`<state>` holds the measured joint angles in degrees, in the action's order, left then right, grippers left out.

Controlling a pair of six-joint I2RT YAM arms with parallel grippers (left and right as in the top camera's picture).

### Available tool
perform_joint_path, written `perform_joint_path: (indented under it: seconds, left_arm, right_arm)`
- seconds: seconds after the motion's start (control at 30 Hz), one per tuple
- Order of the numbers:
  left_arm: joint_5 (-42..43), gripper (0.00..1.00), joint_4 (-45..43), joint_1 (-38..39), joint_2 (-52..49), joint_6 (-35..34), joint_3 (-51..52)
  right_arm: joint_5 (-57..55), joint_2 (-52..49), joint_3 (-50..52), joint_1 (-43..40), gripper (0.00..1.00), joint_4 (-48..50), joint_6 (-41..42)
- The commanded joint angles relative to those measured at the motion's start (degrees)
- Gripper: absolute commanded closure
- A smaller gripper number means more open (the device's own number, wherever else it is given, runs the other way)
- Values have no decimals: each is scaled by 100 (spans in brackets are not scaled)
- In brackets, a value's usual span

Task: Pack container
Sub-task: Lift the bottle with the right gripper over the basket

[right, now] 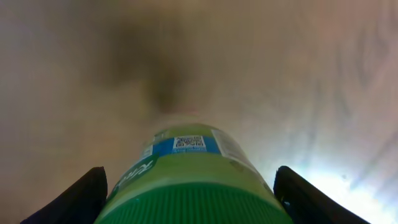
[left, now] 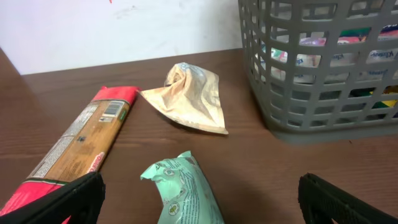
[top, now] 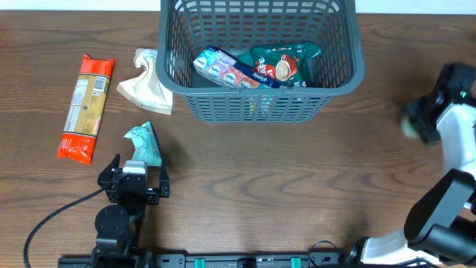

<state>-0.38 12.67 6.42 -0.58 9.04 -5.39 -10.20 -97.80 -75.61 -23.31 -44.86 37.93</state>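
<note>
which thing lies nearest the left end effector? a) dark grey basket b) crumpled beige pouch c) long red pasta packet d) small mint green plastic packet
d: the small mint green plastic packet lies just in front of the open left end effector, with the other things farther off.

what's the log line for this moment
left gripper open by teal packet | right gripper holding bottle | basket partly packed

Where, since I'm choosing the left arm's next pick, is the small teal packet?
Overhead, the teal packet lies on the left, just ahead of the open left gripper, with the beige pouch beyond it.
</note>
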Motion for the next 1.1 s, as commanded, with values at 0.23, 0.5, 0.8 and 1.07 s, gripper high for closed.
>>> perform_joint_path:
  seconds: [0.23, 0.5, 0.8, 1.07]
  left_arm:
    - [-26, 1, 50, -35, 35, 35, 136]
    - [-26, 2, 50, -35, 35, 37, 136]
    - [-26, 1, 50, -35, 35, 35, 136]
    - [-26, 1, 50, -35, 35, 35, 136]
  right_arm:
    - [166, 651, -2514, 1080, 99, -688, -1513]
    - [162, 651, -3976, 2240, 99, -1134, -1882]
    - [22, 557, -4240, 3591, 99, -1001, -2028]
    - [-116, -192, -4240, 4098, 98, -1091, -2197]
